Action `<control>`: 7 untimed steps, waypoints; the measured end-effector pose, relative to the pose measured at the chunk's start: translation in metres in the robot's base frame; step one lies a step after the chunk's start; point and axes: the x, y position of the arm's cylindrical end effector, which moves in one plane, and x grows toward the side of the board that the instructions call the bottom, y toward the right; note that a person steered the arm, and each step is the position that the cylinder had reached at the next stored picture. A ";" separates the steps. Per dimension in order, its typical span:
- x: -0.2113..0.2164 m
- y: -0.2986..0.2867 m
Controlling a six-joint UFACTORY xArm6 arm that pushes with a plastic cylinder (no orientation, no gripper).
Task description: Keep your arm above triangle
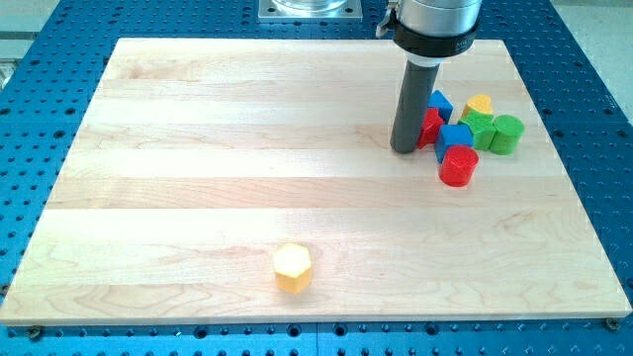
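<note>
Nearest the view's bottom, a yellow hexagonal wooden block (293,267) lies alone on the pale, straight-grained wooden desk (178,148), well apart from the tool and down to the view's left of it; it seems to play no part in the present step.

Further up, a red cylindrical block (458,165) with a smooth painted top is found just below and to the right of the tool. The tool itself is a plain dark rod with nothing on it to open or close, so no parting or clamping can be told of; its tip (405,149) rests at desk level at the left edge of the cluster.

Touching or nearly touching the rod on its right, a small red block (430,127) is partly hidden, and its shape cannot be told surely. Beside it a blue cube (455,136) is seen, and above it a blue angular block (439,102), judged to be the triangle of the task, just right of the rod. The rod is probably held there so as to stay by that piece.

Farthest right, two green blocks (479,129) (507,134) and a yellow heart-like block (480,104) are packed together.
</note>
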 end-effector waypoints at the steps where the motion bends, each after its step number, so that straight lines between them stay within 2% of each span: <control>1: 0.000 0.000; 7: -0.003 -0.009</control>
